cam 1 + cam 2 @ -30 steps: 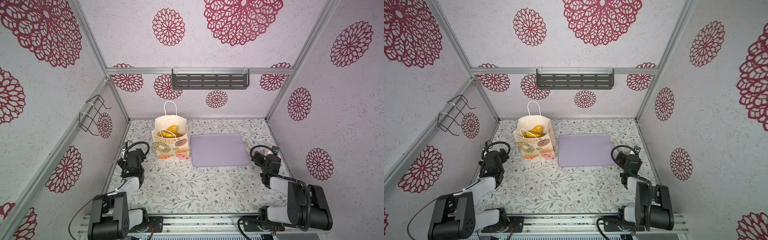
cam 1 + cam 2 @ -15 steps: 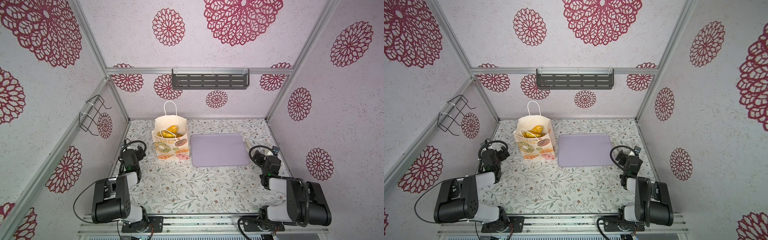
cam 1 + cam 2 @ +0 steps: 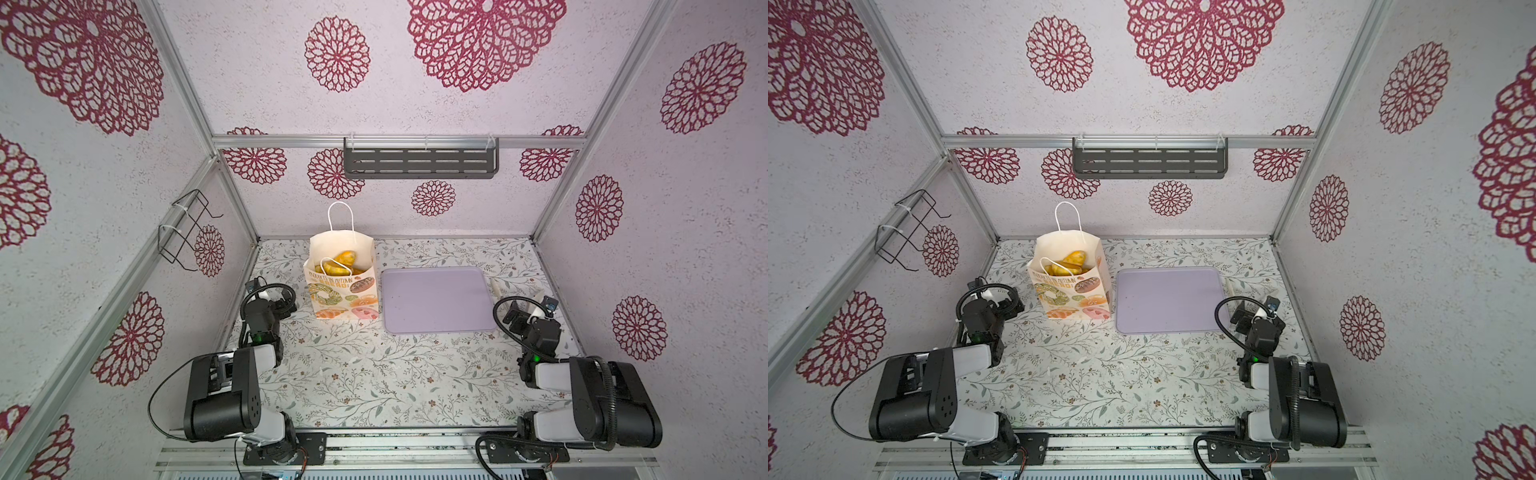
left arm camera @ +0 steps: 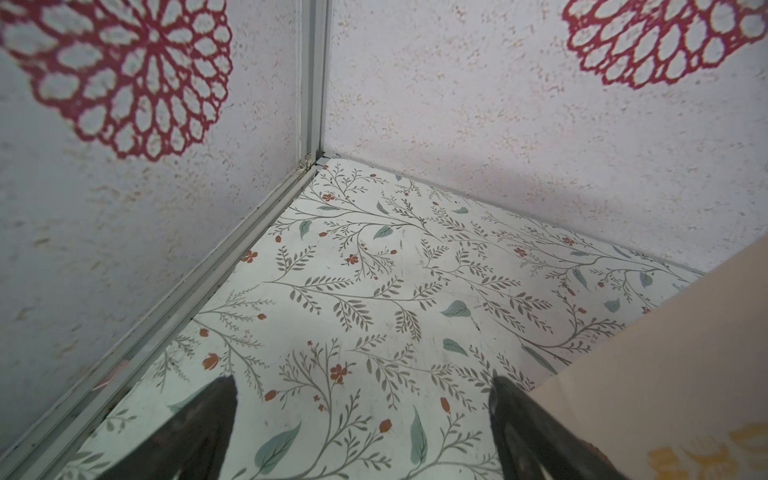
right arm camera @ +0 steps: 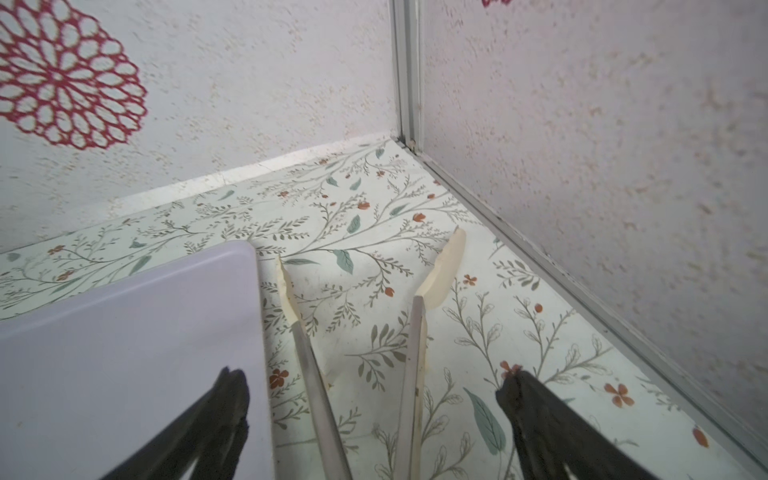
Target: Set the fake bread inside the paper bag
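Floral counter [image 3: 374, 374]: left arm just reaches a little forward, left hand [image 4: 362, 380] and right hand [image 5: 372, 374] wide, empty; fake bread [image 3: 343, 259] in paper bag [image 3: 345, 299], looks done.

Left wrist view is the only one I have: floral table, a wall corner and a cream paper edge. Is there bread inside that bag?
Observer: Yes. In both top views the paper bag stands upright, and golden fake bread shows in its open mouth.
Operator: Is any loaf left outside?
Observer: None shows; the lilac tray beside the bag is bare.
Operator: And the other arm?
Observer: The right gripper is open, with tongs lying on the table ahead of it, beside the tray.
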You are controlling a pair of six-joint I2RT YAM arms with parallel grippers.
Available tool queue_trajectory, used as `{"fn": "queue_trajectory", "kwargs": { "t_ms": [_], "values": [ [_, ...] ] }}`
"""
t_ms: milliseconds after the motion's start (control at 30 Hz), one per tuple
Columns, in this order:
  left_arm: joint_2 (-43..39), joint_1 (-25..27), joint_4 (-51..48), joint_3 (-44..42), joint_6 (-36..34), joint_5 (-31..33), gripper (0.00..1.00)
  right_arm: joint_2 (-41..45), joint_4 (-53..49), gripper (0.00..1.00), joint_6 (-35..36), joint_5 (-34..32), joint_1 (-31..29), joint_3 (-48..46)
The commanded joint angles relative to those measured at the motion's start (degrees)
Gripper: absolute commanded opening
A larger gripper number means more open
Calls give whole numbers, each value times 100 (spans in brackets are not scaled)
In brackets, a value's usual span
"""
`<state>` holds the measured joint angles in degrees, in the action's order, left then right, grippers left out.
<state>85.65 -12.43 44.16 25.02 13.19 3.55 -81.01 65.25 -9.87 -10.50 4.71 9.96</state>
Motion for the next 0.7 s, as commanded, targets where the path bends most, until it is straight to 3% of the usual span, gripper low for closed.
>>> {"fn": "queue_trajectory", "kwargs": {
  "t_ms": [0,300,567,667],
  "values": [
    [83,11,330,-22,-195,-267,97,-482,1671,99,380,362,-104,-341],
    [330,169,915,-243,-312,-15,97,-739,1798,99,475,468,-163,-285],
    [347,419,804,-164,-456,572,97,-697,433,99,1020,1190,-357,425],
    [365,599,729,-102,-578,897,97,-697,427,99,1031,1142,-399,414]
  ]
}}
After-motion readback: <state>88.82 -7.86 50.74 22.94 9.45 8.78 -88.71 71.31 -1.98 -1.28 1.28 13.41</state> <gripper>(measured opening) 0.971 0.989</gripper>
